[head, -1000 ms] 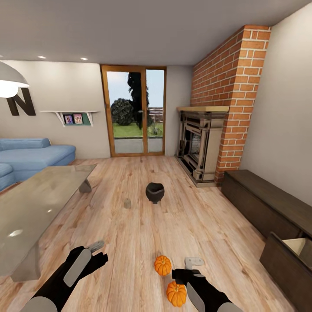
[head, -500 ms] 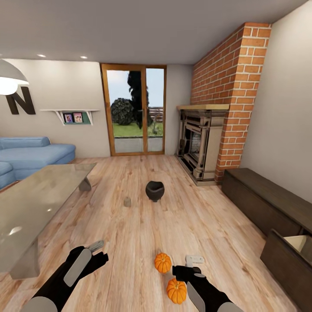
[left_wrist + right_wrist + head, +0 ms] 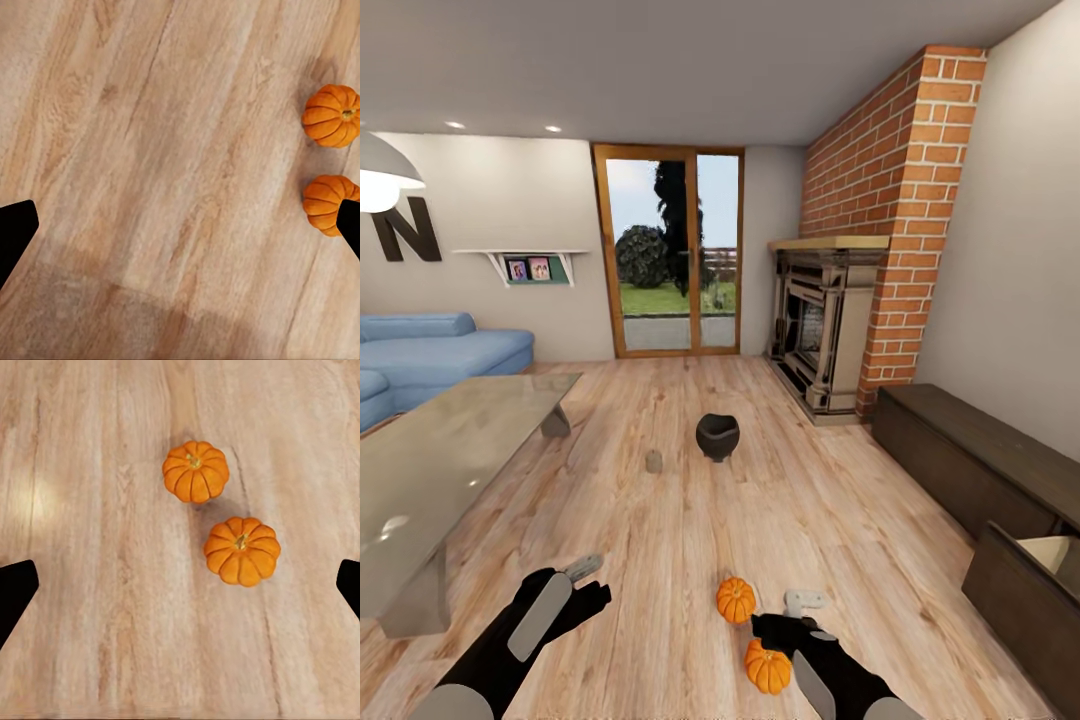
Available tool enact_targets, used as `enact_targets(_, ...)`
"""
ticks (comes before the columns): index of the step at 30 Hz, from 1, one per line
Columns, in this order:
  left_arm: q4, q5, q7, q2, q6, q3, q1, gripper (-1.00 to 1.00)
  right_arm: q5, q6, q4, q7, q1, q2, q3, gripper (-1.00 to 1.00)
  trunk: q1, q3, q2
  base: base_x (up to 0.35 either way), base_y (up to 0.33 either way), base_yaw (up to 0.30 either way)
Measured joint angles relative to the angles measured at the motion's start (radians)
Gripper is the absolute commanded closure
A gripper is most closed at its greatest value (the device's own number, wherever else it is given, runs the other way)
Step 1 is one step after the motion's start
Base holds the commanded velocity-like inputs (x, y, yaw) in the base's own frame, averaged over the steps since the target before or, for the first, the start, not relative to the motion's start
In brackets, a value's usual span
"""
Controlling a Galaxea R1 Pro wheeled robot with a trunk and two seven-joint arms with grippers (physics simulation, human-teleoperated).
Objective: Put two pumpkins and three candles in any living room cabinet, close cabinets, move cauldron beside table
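Wood floor (image 3: 660,540) has both pumpkins (image 3: 736,598) (image 3: 769,668) sitting side by side, right gripper (image 3: 800,612) hovering over them, jaws spread wide. Left gripper (image 3: 585,580) hangs released too, off beside the glass table (image 3: 450,460).

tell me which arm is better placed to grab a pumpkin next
Right. The right gripper hangs open just above the two pumpkins on the floor; the left gripper is off to the side.
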Motion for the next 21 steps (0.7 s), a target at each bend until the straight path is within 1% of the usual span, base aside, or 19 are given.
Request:
enact_targets(1,0.000,0.000,0.000,0.000,0.000,0.000,0.000,-1.00,-0.013,0.002,0.001,0.032,0.000,-0.001,-0.008,-1.00,0.004,-0.003,-0.007,0.000,0.000,0.000)
enact_targets(2,0.000,0.000,0.000,0.000,0.000,0.000,0.000,-1.00,-0.024,0.003,0.001,0.048,0.000,-0.001,-0.013,-1.00,0.008,-0.006,-0.014,0.000,0.000,0.000)
enact_targets(3,0.000,0.000,0.000,0.000,0.000,0.000,0.000,-1.00,-0.050,0.004,0.002,0.078,0.000,-0.002,-0.027,-1.00,0.012,-0.009,-0.021,0.000,0.000,0.000)
enact_targets(6,-0.001,0.000,0.000,0.000,0.000,0.000,0.000,-1.00,-0.156,0.005,0.005,0.151,0.000,-0.005,-0.075,-1.00,0.023,-0.019,-0.042,0.000,0.000,0.000)
enact_targets(7,-0.001,0.000,0.000,0.000,0.000,0.000,0.000,-1.00,-0.191,0.006,0.005,0.167,0.000,-0.006,-0.084,-1.00,0.027,-0.022,-0.049,0.000,0.000,0.000)
enact_targets(8,-0.001,0.000,0.000,-0.001,0.000,0.000,0.000,-1.00,-0.208,0.006,0.005,0.174,0.000,-0.007,-0.087,-1.00,0.031,-0.025,-0.056,0.000,0.000,0.000)
enact_targets(10,-0.001,0.000,0.000,-0.001,0.000,0.000,0.000,-1.00,-0.275,0.006,0.006,0.189,0.000,-0.008,-0.096,-1.00,0.038,-0.031,-0.070,0.000,0.000,0.000)
enact_targets(13,-0.001,0.000,0.000,0.000,0.000,0.000,0.000,-1.00,-0.310,0.005,0.007,0.191,0.000,-0.008,-0.100,-1.00,0.050,-0.041,-0.091,0.000,0.000,0.000)
enact_targets(17,-0.002,0.000,0.000,-0.001,0.000,0.000,0.000,-1.00,-0.339,0.005,0.008,0.190,0.000,-0.010,-0.103,-1.00,0.065,-0.053,-0.119,0.000,0.000,0.000)
enact_targets(19,-0.002,0.000,0.000,-0.001,0.000,0.000,0.000,-1.00,-0.372,0.005,0.008,0.189,0.000,-0.018,-0.104,-1.00,0.073,-0.060,-0.133,0.000,0.000,0.000)
enact_targets(21,-0.002,0.000,0.000,-0.001,0.000,0.000,0.000,-1.00,-0.416,0.005,0.009,0.188,0.000,-0.031,-0.104,-1.00,0.081,-0.066,-0.147,0.000,0.000,0.000)
